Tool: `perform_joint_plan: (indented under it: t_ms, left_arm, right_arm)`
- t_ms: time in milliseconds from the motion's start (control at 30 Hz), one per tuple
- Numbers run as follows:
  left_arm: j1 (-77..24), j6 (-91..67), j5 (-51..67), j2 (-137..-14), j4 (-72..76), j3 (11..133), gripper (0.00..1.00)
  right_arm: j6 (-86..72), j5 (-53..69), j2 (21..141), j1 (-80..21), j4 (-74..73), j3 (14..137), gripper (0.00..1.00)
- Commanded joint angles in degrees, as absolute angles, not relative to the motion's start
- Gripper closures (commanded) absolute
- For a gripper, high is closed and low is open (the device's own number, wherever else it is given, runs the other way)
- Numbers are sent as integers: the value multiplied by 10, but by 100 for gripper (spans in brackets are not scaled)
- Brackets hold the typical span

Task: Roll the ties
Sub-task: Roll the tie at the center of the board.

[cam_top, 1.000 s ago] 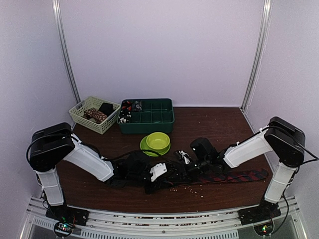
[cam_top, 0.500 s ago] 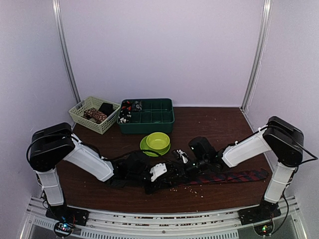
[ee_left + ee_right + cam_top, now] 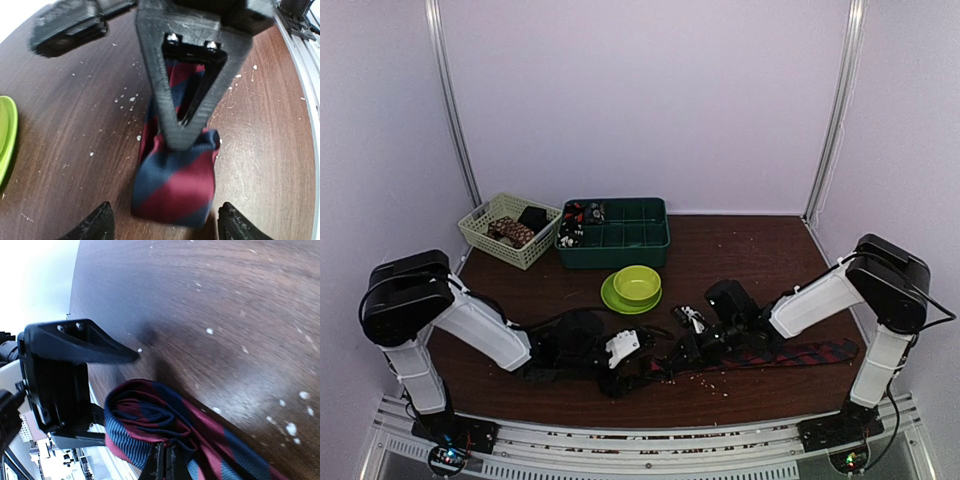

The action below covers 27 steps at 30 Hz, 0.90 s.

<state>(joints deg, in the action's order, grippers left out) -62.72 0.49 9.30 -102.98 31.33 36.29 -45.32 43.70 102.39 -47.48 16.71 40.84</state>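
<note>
Here, the striped tie [image 3: 172,185] sits part-rolled on the wooden surface [image 3: 65,125].
The right fingers [image 3: 165,100] are pressed together on its rolled end, pinching the fabric, while the left fingers [image 3: 97,224] stand spread wide, one either side of that end. The unrolled tail lies flat, running rightward along the front of the surface.

No readable txt, labels, brands, nos. or signs in any view: none on the striped tie [image 3: 172,185], green bowl [image 3: 637,283], green tray [image 3: 616,247] or basket [image 3: 496,243]. Small items in tray too blurry to read.
</note>
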Motion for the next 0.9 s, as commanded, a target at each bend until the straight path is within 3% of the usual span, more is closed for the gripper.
perform_joint_plan:
  t_ms: [0, 133, 567, 700, 867]
  left_arm:
    - [-624, -26, 101, -1030, 456, 324, 22]
    - [-624, -56, 99, -1065, 536, 307, 17]
    - [-626, -94, 102, -1186, 601, 385, 22]
    - [-626, -98, 102, -1204, 606, 390, 32]
    - [-627, -60, 79, -1177, 524, 386, 62]
  right_arm:
    - [-421, 404, 1035, -462, 155, 382, 100]
    - [-415, 404, 1036, -453, 172, 371, 100]
    - [-384, 380, 1038, -452, 171, 368, 100]
    - [-389, 381, 1029, -452, 177, 366, 100]
    - [-392, 389, 1001, -452, 165, 374, 97]
